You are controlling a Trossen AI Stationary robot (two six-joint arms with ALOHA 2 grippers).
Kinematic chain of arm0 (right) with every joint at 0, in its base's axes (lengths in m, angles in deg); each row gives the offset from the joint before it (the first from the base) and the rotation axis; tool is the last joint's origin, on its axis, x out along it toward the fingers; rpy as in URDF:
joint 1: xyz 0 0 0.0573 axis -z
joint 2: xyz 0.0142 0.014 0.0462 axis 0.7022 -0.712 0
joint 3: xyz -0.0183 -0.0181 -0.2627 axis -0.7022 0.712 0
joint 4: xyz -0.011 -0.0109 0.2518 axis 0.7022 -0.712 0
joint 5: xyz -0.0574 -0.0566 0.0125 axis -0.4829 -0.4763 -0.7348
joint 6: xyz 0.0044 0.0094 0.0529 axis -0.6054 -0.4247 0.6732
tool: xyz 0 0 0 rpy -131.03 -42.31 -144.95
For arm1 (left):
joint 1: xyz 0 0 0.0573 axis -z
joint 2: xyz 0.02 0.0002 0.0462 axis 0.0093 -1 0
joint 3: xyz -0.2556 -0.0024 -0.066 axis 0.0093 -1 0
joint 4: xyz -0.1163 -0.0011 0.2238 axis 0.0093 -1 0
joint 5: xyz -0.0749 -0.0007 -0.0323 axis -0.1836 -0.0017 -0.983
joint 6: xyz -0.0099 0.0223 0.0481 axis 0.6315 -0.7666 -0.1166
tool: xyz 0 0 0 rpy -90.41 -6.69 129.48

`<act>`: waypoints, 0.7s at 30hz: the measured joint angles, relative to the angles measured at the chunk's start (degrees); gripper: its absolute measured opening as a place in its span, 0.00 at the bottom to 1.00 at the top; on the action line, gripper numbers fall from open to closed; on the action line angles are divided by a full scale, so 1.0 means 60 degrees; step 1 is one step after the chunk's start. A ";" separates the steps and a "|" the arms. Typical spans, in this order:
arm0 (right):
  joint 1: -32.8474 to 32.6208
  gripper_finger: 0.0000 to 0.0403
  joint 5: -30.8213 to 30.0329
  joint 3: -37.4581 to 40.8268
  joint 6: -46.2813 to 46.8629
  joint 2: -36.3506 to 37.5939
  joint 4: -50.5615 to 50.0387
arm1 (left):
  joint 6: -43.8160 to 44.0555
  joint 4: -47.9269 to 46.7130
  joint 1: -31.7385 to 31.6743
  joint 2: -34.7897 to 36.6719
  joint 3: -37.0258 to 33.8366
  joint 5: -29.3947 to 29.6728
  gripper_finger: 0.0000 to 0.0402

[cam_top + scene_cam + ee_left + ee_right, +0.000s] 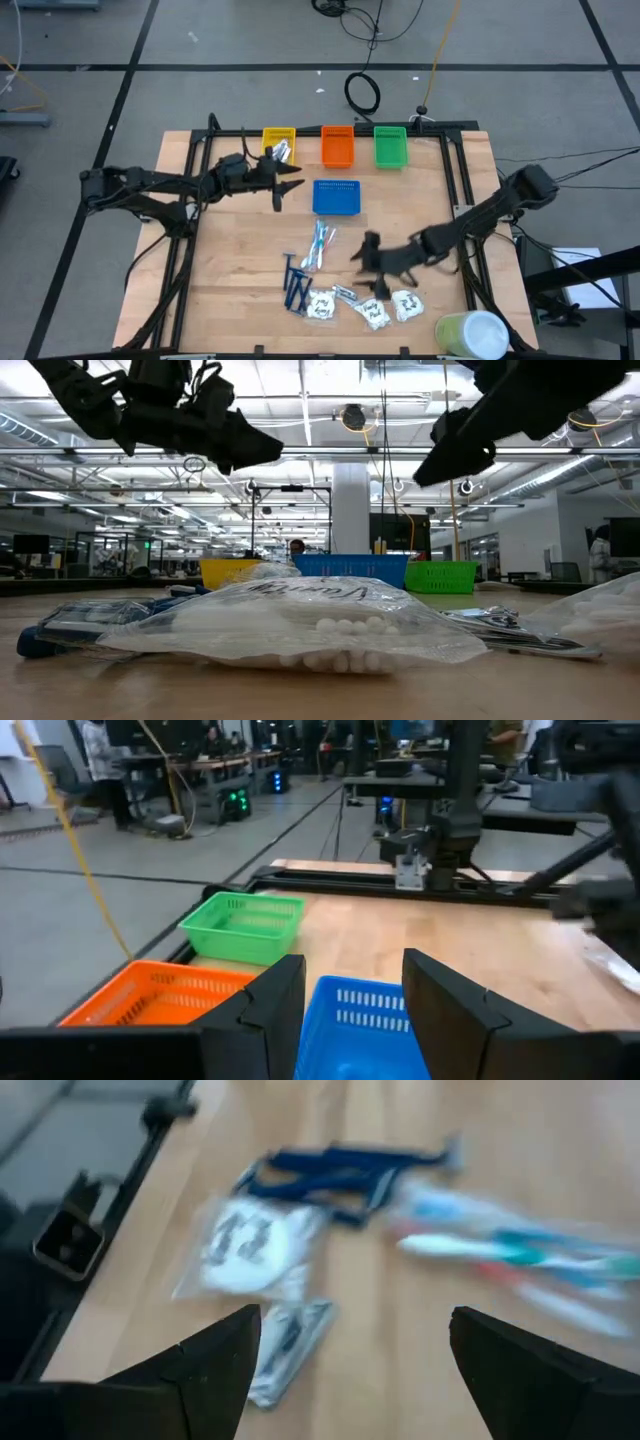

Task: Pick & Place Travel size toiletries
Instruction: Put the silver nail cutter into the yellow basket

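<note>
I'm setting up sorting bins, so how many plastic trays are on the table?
4. The yellow tray, orange tray and green tray stand in a row along the table's far edge; the blue tray sits just in front of the orange one. None seem hidden.

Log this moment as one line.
left gripper: open, by yellow tray | right gripper: open, above sachets | razors: on table

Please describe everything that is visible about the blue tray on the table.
The blue tray is a small rectangular basket that looks like plastic, with slotted walls and a flat bottom. It stands upright on the wooden table, in front of the row of the yellow tray, orange tray and green tray, touching none of them. It looks empty. The left gripper hangs beside it with open jaws, not touching it.
</note>
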 joint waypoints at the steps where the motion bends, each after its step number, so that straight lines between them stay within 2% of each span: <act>1: -0.0148 0.77 -0.0003 -0.0306 0.0050 -0.0389 -0.0122 | 0.0003 0.0038 0.0088 -0.0006 0.0000 0.0204 0.41; 5: -0.0526 0.77 -0.0007 -0.1355 -0.0045 -0.1716 -0.0499 | 0.0082 0.0044 0.0307 -0.0055 0.0000 0.1387 0.42; 8: -0.0630 0.77 -0.0014 -0.1781 -0.0041 -0.2505 -0.0593 | 0.0475 -0.0026 0.0369 -0.0068 -0.0007 0.1854 0.41; 16: -0.0624 0.77 -0.0084 -0.1954 0.1019 -0.3713 -0.0892 | 0.2272 -0.0040 0.0570 -0.0060 -0.0007 0.1836 0.42; 21: -0.0621 0.77 -0.0818 -0.1993 0.1374 -0.3871 -0.1594 | 0.2250 -0.0260 0.0907 -0.0060 -0.0007 0.1831 0.42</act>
